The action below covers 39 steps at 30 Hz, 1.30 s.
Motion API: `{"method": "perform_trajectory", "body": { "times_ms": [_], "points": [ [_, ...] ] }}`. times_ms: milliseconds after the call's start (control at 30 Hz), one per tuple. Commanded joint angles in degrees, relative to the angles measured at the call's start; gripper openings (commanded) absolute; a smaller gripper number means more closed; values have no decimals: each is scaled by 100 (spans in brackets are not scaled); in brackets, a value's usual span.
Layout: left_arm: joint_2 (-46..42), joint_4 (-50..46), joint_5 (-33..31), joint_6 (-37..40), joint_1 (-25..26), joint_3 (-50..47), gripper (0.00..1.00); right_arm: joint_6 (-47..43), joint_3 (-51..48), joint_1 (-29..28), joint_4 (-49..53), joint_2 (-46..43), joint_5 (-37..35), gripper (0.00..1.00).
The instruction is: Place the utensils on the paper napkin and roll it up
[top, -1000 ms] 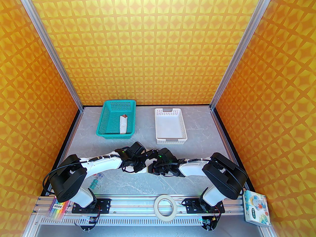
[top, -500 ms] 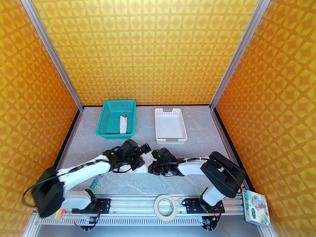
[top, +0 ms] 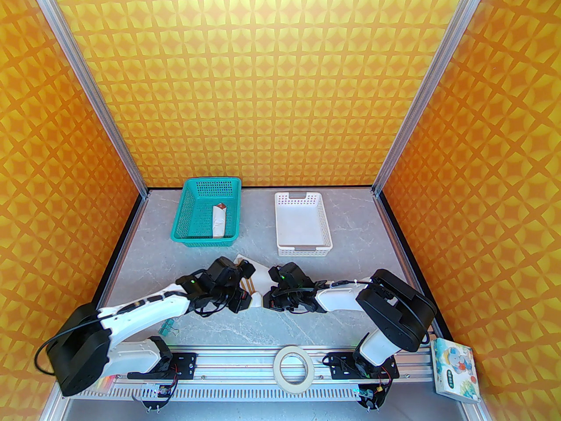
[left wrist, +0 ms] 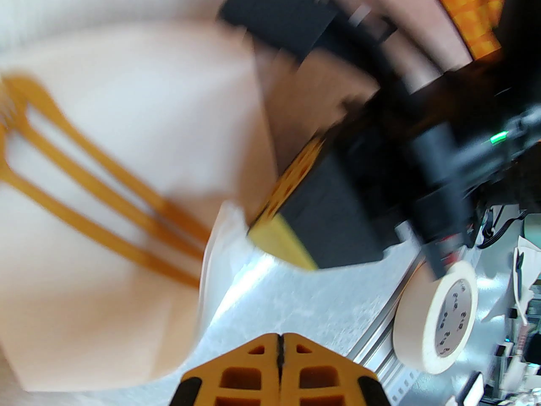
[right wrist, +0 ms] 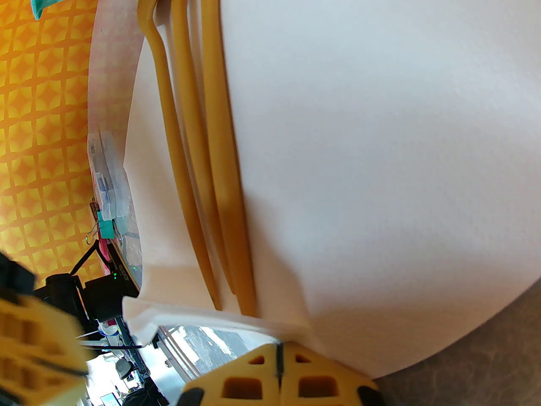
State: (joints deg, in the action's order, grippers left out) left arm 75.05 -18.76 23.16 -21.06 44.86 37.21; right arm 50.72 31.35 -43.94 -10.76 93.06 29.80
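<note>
Left tool (left wrist: 280,337) and right tool (right wrist: 279,348) clenched (by paper napkin (right wrist: 359,142)) over grey table (top: 350,235), orange walls (top: 280,81)

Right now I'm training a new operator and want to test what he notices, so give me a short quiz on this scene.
1. True or false: the utensils lie on the paper napkin.
2. Which basket holds the white roll? A) the teal basket B) the white basket C) neither
3. Fill in: the right arm's jaws stand ___.
Key: 1 true; 2 A; 3 shut.
</note>
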Motion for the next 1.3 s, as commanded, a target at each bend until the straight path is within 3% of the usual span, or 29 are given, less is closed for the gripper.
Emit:
{"method": "perform_trajectory", "body": {
  "times_ms": [0, 500, 1267],
  "points": [
    [109, 236, 88, -156, -39, -38, 0, -107, 25, -66, 440, 141, -279, 0],
    [549, 305, -529, -229, -39, -168, 0, -185, 141, -112, 637, 179, -326, 0],
    [801, 536, -760, -398, -39, -547, 0, -365, 486, -114, 797, -185, -268, 0]
  ]
}}
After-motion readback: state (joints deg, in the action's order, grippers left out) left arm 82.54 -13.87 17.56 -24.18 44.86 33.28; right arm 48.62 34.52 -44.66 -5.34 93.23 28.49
